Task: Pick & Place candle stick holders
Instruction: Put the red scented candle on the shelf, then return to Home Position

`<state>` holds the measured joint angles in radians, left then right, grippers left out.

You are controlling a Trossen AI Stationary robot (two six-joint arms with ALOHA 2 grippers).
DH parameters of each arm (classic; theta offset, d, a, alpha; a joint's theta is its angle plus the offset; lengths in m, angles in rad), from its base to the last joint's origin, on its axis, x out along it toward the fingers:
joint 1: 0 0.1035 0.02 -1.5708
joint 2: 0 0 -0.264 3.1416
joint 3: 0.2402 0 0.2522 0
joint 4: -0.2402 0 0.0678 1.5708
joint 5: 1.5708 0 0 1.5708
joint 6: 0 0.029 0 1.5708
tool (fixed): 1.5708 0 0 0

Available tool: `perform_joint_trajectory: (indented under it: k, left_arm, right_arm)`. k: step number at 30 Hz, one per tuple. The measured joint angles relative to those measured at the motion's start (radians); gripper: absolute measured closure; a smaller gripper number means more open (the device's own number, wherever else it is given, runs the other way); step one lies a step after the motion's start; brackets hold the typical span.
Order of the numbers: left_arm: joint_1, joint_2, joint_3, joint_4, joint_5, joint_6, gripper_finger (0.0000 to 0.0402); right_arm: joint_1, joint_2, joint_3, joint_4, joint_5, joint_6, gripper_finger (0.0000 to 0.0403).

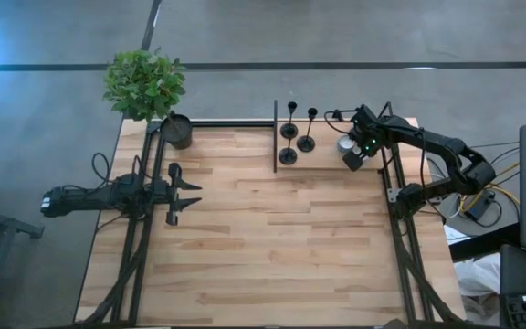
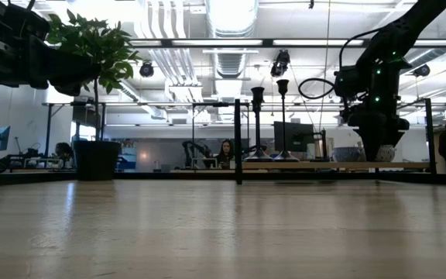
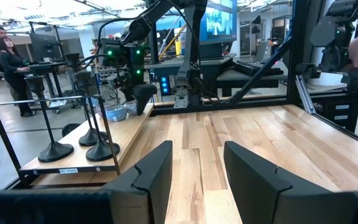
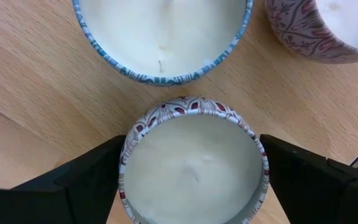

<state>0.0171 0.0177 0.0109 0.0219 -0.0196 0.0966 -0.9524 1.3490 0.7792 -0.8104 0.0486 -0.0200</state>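
Three black candle stick holders (image 1: 288,133) (image 1: 308,139) (image 1: 288,155) stand upright on their round bases at the table's far middle, beside a black upright rail (image 1: 275,137); they also show in the left wrist view (image 3: 55,149). My right gripper (image 1: 350,153) is to their right at the far right, over several candle tins, its fingers on either side of a red-patterned tin of white wax (image 4: 194,165). My left gripper (image 1: 188,194) is open and empty at the table's left side, clear of the holders. My right gripper comes from above, pointing down, with one finger (image 4: 92,171) against each side of the red-patterned tin's round wall (image 4: 128,143), across its width. The tin stays upright, open top up. It stands on the wooden shelf and is not lifted.
A blue-rimmed candle tin (image 4: 163,37) and another red-patterned one (image 4: 319,28) lie close beside the held tin. A dark pot (image 1: 177,131) with a green plant (image 1: 144,84) stands at the far left corner. People sit in the room beyond (image 2: 224,152).
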Motion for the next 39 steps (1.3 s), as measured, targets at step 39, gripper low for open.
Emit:
perform_joint_trajectory:
  k: [39]
  left_arm:
    - [0.0, 0.0, 0.0, 0.0, 0.0, 0.0, 0.025]
  right_arm:
    - [0.0, -0.021, 0.103, -0.023, 0.006, 0.043, 0.0044]
